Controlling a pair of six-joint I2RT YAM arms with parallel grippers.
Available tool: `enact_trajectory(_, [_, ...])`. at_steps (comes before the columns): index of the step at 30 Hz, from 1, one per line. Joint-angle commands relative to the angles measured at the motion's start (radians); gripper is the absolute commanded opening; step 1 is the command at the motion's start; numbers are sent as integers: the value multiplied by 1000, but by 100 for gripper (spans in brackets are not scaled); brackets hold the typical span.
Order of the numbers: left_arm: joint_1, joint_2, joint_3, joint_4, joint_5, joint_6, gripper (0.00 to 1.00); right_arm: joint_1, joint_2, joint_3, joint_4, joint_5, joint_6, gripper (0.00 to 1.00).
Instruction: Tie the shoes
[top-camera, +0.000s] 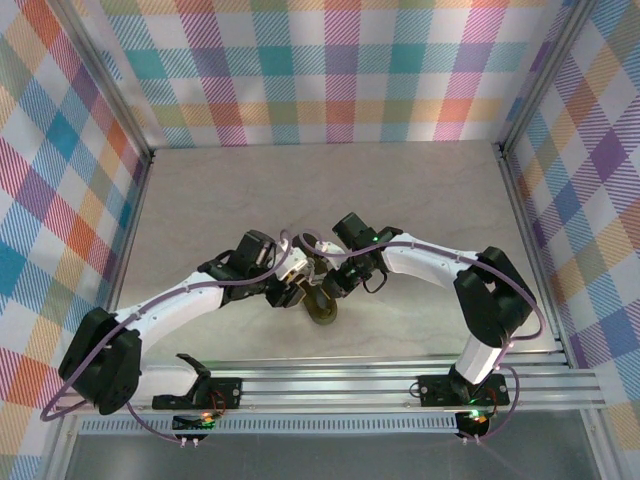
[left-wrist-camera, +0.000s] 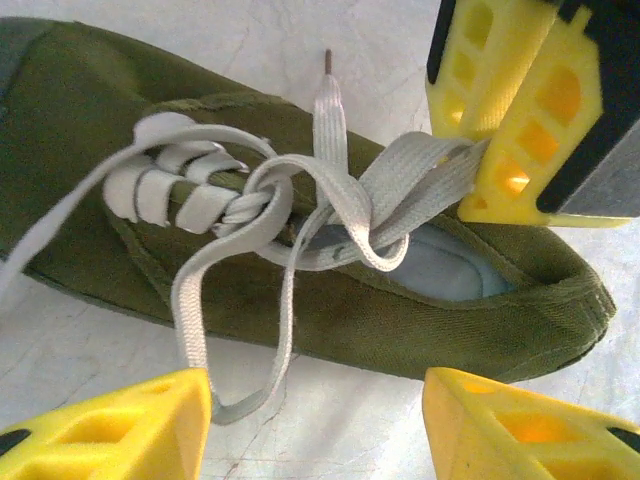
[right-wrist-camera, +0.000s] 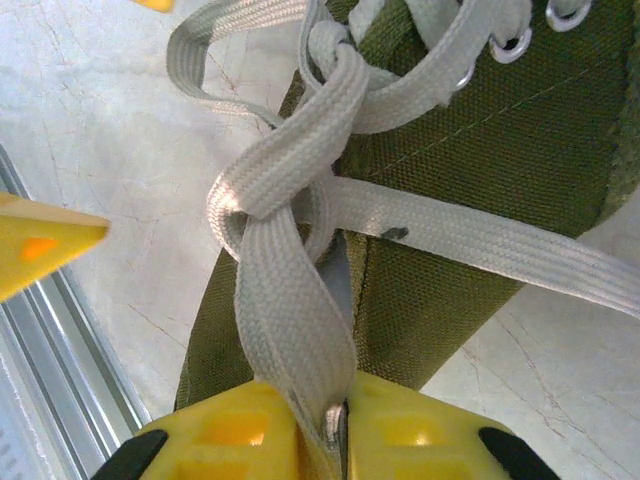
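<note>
From above, the olive canvas shoe (top-camera: 323, 310) lies at the middle of the worktop (top-camera: 420, 220), close to its near edge, with the left gripper (top-camera: 297, 288) and right gripper (top-camera: 335, 283) crowded over it from either side. In the left wrist view the shoe sits upright on its sole. Its cream laces (left-wrist-camera: 190, 190) are crossed into a first knot (left-wrist-camera: 262, 190) at the top of the eyelet row. The left claw's yellow fingers (left-wrist-camera: 100, 430) stand wide apart with nothing between them, and a loose strand (left-wrist-camera: 190, 320) trails down just beside one. The right claw is pinched on a flat lace loop (left-wrist-camera: 420, 170) over the shoe's opening. In the right wrist view the jaws are nearly closed on that loop (right-wrist-camera: 290, 290), the webbing folded double between the pads. The shoe looks light and soft-sided, likely to slide or roll under a hard tug. The flat woven lace is limp and a little slick, so it is best gripped across its width, mid-strand or at a fold, and pulled gently.
</note>
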Motion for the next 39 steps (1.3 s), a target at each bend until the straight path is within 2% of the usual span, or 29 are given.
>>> enact_trajectory(1, [-1,58,35,-39,-56,64,59,-11,10,22,-23,-46,-30,17])
enact_trajectory(10, [1,187,97,-53,-52,141,58,-25,9,11,-18,-72,-35,16])
enact_trajectory(14, [8,172,114,-48,-14,148,50,-30,12,16,-27,-72,-36,16])
enact_trajectory(15, [12,168,116,-47,3,148,47,-31,10,15,-26,-72,-36,16])
enact_trajectory(17, [18,166,122,-48,38,141,32,-36,9,16,-27,-78,-35,15])
enact_trajectory(19, [19,167,127,-60,53,140,13,-42,5,18,-26,-80,-35,15])
enact_trajectory(21, [21,166,129,-76,54,140,1,-49,1,19,-29,-85,-36,15])
enact_trajectory(25, [27,134,122,-110,49,138,0,-67,-4,35,-55,-89,-45,13])
enact_trajectory(31, [33,78,120,-170,13,123,0,-105,1,73,-121,-106,-116,1])
enact_trajectory(39, [45,118,129,-239,-127,56,0,-164,69,161,-220,-30,-151,0])
